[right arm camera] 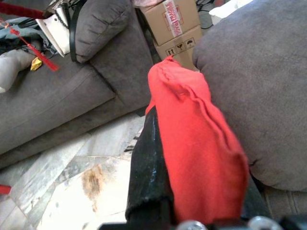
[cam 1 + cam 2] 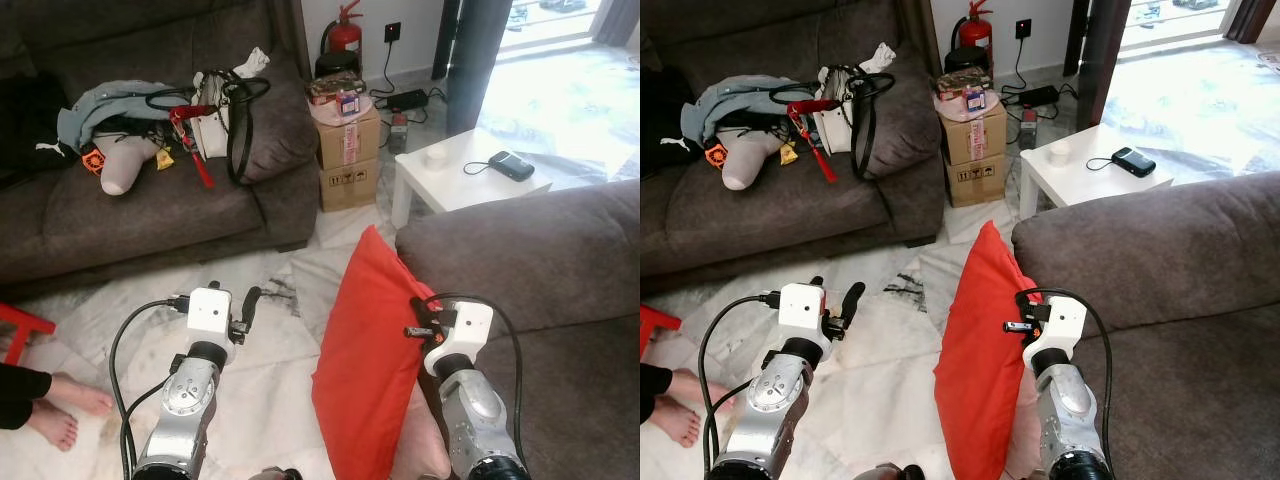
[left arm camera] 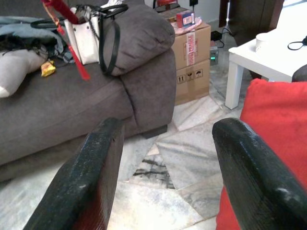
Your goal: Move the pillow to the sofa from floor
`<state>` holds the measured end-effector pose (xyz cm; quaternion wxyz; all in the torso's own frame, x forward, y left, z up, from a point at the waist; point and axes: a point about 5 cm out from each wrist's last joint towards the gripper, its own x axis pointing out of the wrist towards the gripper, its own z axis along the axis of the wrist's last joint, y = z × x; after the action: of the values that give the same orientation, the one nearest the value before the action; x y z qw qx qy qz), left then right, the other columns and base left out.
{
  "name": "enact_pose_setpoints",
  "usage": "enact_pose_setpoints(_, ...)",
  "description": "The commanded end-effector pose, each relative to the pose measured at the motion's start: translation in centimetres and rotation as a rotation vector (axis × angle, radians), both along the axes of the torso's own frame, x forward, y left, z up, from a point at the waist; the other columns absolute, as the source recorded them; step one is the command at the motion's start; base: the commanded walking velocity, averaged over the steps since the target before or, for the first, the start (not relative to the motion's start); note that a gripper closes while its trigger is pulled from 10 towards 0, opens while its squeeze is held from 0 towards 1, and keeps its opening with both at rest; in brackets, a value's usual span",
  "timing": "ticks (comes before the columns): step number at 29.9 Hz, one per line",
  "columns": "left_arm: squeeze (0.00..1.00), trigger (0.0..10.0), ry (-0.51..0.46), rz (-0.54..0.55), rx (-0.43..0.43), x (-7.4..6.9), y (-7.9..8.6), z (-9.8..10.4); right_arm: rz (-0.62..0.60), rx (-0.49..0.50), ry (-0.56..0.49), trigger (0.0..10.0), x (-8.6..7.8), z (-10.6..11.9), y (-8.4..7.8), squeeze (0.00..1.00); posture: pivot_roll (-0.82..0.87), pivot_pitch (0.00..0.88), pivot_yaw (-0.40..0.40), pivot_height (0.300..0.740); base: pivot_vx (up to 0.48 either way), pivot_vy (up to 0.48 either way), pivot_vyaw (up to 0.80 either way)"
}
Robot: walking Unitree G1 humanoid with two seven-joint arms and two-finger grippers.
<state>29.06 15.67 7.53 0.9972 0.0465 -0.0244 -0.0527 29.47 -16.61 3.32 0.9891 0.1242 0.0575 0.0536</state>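
Note:
The red pillow (image 2: 365, 340) hangs upright from my right gripper, beside the grey sofa (image 2: 530, 260) on my right. My right gripper (image 2: 1020, 320) is shut on the pillow's edge. In the right wrist view, one black finger (image 1: 151, 167) presses the red fabric (image 1: 196, 139) and the other finger is mostly hidden behind it. My left gripper (image 2: 248, 305) hovers open over the marble floor, left of the pillow, with nothing between its fingers (image 3: 91, 177).
A second grey sofa (image 2: 150, 210) at the back holds clothes and a white handbag (image 2: 215, 115). Stacked cardboard boxes (image 2: 348, 150) and a white side table (image 2: 450, 170) stand beyond the pillow. A person's bare feet (image 2: 60, 405) and a red stool (image 2: 20, 325) are at the left.

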Motion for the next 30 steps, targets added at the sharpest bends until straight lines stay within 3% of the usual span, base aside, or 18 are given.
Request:
enact_pose_setpoints(1, 0.00, 10.0, 0.007, 0.014, 0.003, -0.34, 0.45, -0.28, 0.000, -0.010, -0.123, 10.0, 1.33, 2.43, 0.09, 0.00, -0.05, 0.106, 0.098, 0.740, -0.255, 0.000, 0.00)
enact_pose_setpoints(11, 0.00, 10.0, 0.004, 0.014, -0.001, -0.32, 0.29, -0.29, 0.000, -0.014, -0.122, 10.0, 1.39, 2.45, -0.06, 0.00, -0.06, 0.106, 0.094, 0.740, -0.326, 0.000, 0.00)
enact_pose_setpoints(30, 0.00, 10.0, 0.003, 0.018, -0.012, -0.35, 0.12, -0.36, -0.005, -0.021, -0.125, 10.0, 1.41, 2.53, -0.33, 0.00, -0.06, 0.109, 0.088, 0.740, 0.000, 0.000, 0.00)
